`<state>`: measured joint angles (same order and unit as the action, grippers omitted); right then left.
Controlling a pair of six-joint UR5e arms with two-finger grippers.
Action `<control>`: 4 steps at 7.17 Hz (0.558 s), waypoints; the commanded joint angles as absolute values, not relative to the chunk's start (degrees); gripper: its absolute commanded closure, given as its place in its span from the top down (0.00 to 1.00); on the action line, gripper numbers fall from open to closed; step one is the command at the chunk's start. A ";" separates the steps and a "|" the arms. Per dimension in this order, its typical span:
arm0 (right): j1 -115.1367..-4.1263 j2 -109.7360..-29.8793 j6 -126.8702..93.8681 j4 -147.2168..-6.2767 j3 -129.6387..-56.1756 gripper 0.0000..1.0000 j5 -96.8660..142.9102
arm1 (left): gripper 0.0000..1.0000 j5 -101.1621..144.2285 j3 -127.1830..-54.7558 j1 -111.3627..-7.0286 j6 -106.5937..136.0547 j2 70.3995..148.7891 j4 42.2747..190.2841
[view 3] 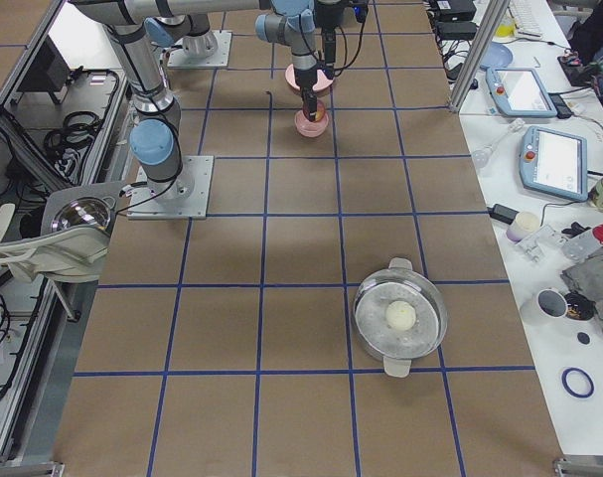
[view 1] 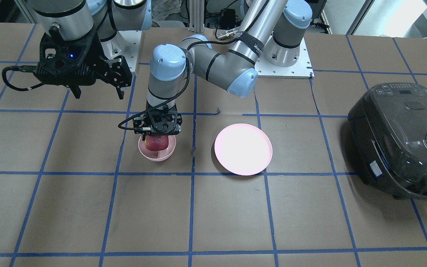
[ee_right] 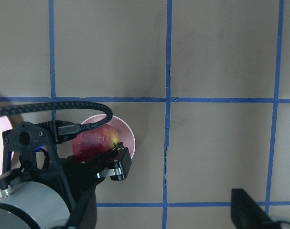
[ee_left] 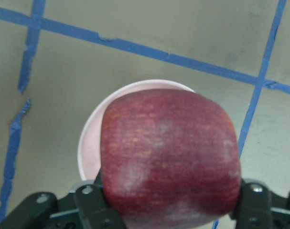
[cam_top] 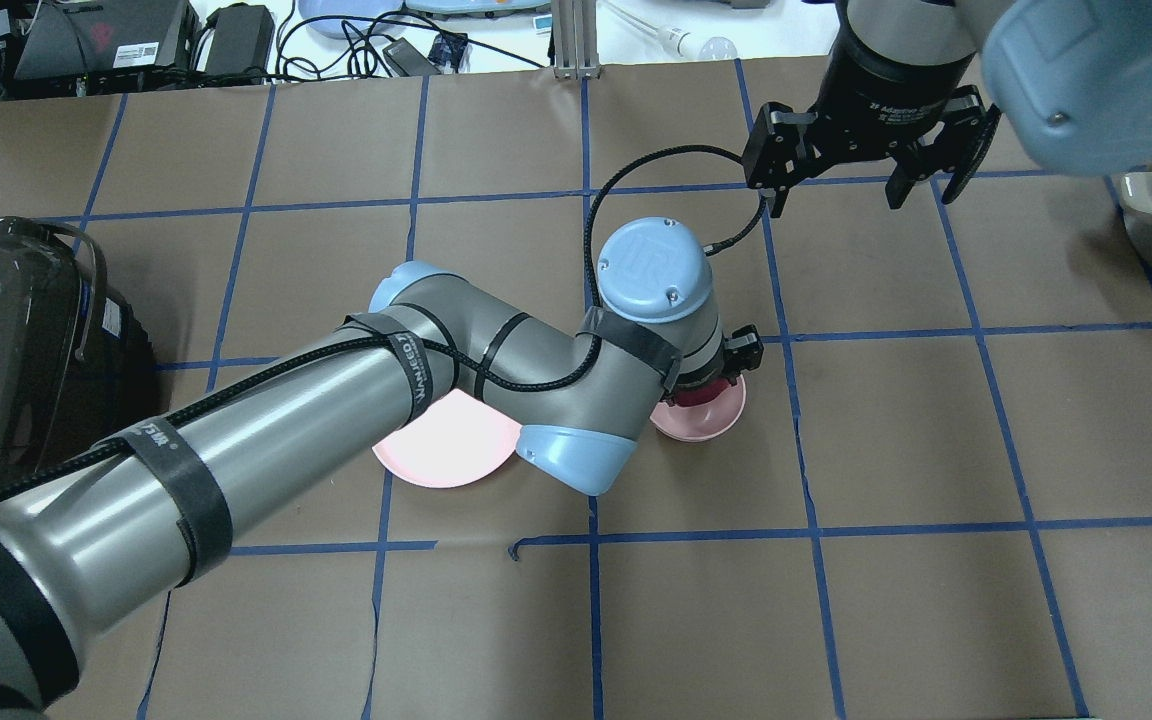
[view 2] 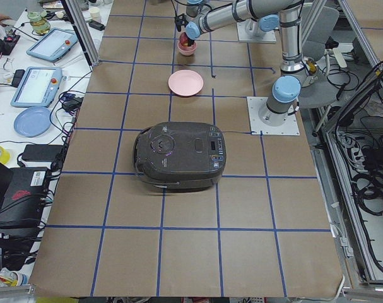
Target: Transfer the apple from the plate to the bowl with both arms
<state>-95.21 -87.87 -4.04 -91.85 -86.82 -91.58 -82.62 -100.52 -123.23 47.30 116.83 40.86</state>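
Apple (view 1: 157, 142) is clamped in the left gripper (ee_left: 173, 202), one finger on each side, jaws closed to the apple's width. It sits low in the mouth of the bowl (view 1: 156, 155); can't tell if it touches the bowl floor. Left wrist view: apple covers most of the bowl, pink rim showing only from 9 to 12 o'clock. Front-facing view: plate (view 1: 243, 149) lies flat on the table (view 1: 213, 215) at 3 o'clock from the bowl, near but apart. Right gripper (view 1: 98, 92) at 10 o'clock from the bowl, raised off the table, jaws spread wide, holding nothing, blue light lit. Black rice cooker (view 1: 402, 141) at 3 o'clock from the plate, well apart
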 commanded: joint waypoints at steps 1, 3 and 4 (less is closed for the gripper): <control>-95.19 -87.45 -3.87 -94.39 -87.01 1.00 -91.50 | 0.94 -82.53 -100.37 -123.40 47.20 118.04 40.78; -95.19 -87.45 -4.83 -95.35 -87.10 1.00 -91.41 | 1.00 -82.88 -100.11 -122.88 46.59 116.12 40.78; -95.19 -87.45 -7.01 -98.15 -87.19 1.00 -91.49 | 1.00 -82.97 -100.19 -120.35 44.32 114.89 40.78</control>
